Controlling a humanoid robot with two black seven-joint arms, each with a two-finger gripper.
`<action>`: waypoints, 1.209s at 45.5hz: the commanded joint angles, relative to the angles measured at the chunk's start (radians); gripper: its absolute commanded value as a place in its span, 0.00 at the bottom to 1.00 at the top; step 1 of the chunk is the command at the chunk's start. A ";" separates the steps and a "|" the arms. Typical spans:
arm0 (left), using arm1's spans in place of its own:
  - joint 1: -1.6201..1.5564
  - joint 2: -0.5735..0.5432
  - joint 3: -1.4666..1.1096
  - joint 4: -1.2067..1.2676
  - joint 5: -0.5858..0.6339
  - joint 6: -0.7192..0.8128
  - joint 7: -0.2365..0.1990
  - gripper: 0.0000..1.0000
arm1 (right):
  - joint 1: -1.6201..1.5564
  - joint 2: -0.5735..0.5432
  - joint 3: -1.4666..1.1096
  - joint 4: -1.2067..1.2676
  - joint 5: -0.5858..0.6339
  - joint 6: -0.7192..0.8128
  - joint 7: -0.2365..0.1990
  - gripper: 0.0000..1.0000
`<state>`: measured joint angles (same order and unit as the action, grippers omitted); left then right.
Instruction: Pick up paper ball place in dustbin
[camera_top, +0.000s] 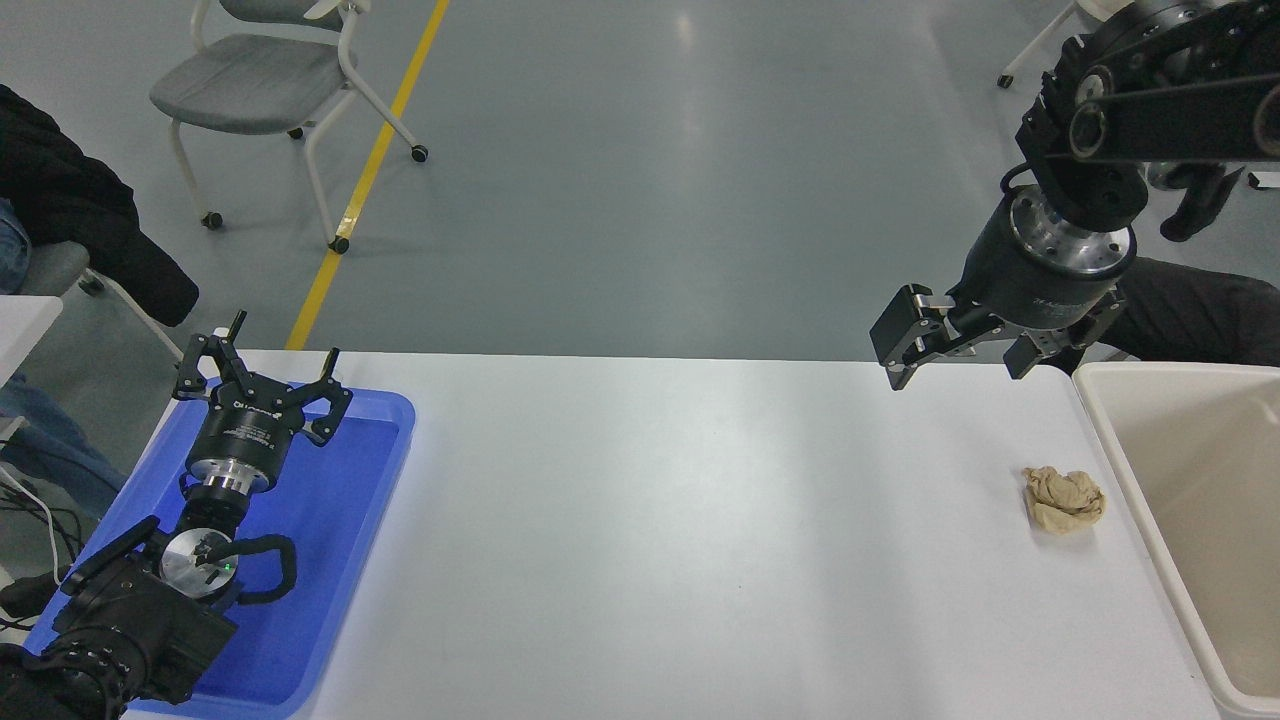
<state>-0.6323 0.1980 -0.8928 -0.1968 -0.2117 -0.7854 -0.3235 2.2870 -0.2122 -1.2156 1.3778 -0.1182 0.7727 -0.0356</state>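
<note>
Nothing done yet, I judge. Paper ball (1064, 499) lies on the table (650, 520), just beside the dustbin (1110, 440), bin at its 3 o'clock. Right gripper (958, 358) hangs at the ball's 11 o'clock, spread wide, empty. Left gripper (262, 375) parked over the blue tray (390, 430), also spread, empty.

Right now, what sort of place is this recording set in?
Probably a robotics lab or test room, not a home: a plain white table on a grey floor with a yellow line, a wheeled office chair, and two black robot arms working at the table.
</note>
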 joint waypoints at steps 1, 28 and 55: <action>0.000 -0.003 0.000 0.002 0.000 0.000 -0.002 1.00 | -0.003 -0.004 0.001 0.001 0.003 -0.001 0.000 1.00; 0.000 -0.005 0.000 0.002 0.000 0.000 0.003 1.00 | -0.112 -0.081 0.008 -0.039 -0.073 -0.010 0.002 1.00; 0.000 -0.005 0.000 -0.001 0.000 0.000 0.003 1.00 | -0.690 -0.415 0.401 -0.515 -0.610 -0.096 0.002 1.00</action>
<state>-0.6319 0.1934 -0.8928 -0.1978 -0.2117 -0.7854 -0.3206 1.8606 -0.5434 -1.0104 1.0789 -0.5294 0.7464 -0.0337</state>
